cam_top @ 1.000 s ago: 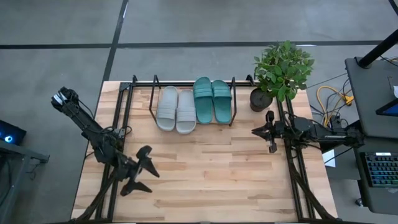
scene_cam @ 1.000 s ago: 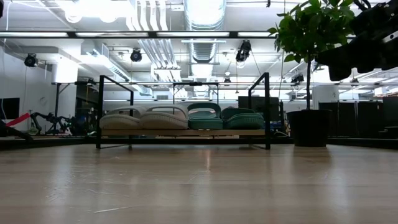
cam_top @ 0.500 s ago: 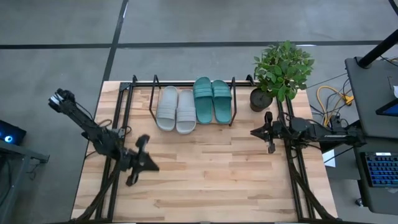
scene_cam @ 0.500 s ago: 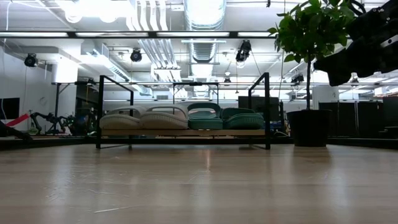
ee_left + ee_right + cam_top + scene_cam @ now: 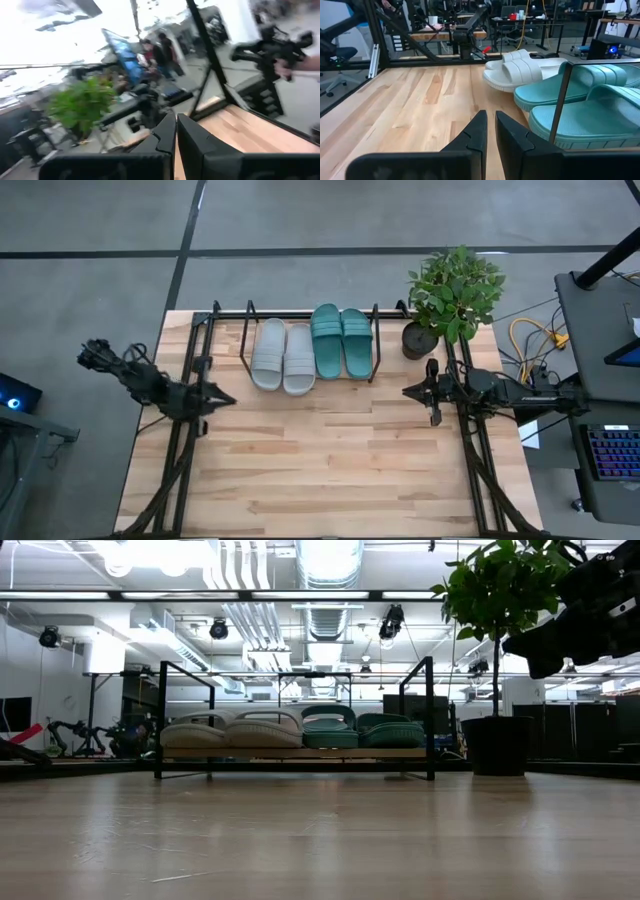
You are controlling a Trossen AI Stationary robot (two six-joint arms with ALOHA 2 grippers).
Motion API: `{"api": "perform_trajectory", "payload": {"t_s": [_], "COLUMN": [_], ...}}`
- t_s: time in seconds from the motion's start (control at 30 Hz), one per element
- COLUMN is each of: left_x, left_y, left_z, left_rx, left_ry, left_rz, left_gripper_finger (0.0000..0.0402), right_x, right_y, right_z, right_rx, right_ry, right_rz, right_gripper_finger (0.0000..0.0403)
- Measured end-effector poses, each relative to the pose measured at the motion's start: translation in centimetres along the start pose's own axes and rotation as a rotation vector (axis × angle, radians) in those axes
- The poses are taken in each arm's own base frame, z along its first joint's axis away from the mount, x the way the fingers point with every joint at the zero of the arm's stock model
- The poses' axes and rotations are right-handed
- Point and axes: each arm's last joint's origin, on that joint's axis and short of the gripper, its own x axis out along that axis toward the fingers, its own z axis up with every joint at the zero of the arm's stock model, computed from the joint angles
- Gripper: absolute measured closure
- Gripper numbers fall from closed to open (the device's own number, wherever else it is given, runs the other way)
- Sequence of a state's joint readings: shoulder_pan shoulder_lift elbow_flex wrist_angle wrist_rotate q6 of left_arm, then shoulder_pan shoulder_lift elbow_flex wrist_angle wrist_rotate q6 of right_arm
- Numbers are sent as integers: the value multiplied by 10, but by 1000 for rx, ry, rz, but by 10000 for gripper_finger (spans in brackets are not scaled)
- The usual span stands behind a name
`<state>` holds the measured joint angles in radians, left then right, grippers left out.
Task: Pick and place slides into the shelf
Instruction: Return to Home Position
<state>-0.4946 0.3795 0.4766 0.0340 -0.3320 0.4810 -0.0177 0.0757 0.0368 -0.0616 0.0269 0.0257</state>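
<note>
Two light grey slides point(image 5: 284, 355) and two teal slides point(image 5: 341, 341) lie side by side, soles down, on the board of the black-tube shelf point(image 5: 245, 340) at the table's far middle. In the low view they fill the shelf point(image 5: 295, 752) from end to end. The right wrist view shows the teal pair point(image 5: 580, 100) close by and the grey pair point(image 5: 515, 70) beyond. My left gripper point(image 5: 226, 400) is shut and holds nothing, at the table's left, pointing right. My right gripper point(image 5: 408, 391) is shut and holds nothing, at the table's right, level with the shelf's front.
A potted plant point(image 5: 455, 295) stands at the far right corner, beside the shelf's right end. Black frame bars run along the table's left point(image 5: 185, 450) and right point(image 5: 480, 460) sides. Bare wooden tabletop point(image 5: 330, 450) stretches from the shelf to the near edge.
My left gripper has shut from wide open. It has drawn back from the near-left part of the table toward the far edge and the left side, rising a little, and has swung round so that it now points toward the table's right. The slides have not moved.
</note>
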Motion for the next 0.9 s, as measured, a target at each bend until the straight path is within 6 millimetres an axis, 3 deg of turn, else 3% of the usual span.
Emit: {"api": "perform_trajectory", "payload": {"t_s": [0.23, 0.37, 0.6, 0.77, 0.9], "left_x": [-31, -46, -40, -42, -38], "left_y": [5, 8, 3, -2, -15], "left_z": [-18, -24, -29, -36, -45], "left_rx": [-12, -4, -7, -108, -179], "left_ry": [-44, -152, -95, -65, -114], "left_rz": [100, 163, 120, 56, -160], "left_gripper_finger": [401, 402, 402, 402, 401], "right_x": [0, 1, 3, 5, 7], "right_y": [0, 0, -1, -1, -1], "right_z": [0, -1, -3, -5, -7], "right_rx": [13, 11, -8, -10, -14], "right_ry": [5, 12, 14, 38, 59], "right_rz": [0, 0, -18, -28, -35], "right_gripper_finger": [374, 374, 374, 374, 374]}}
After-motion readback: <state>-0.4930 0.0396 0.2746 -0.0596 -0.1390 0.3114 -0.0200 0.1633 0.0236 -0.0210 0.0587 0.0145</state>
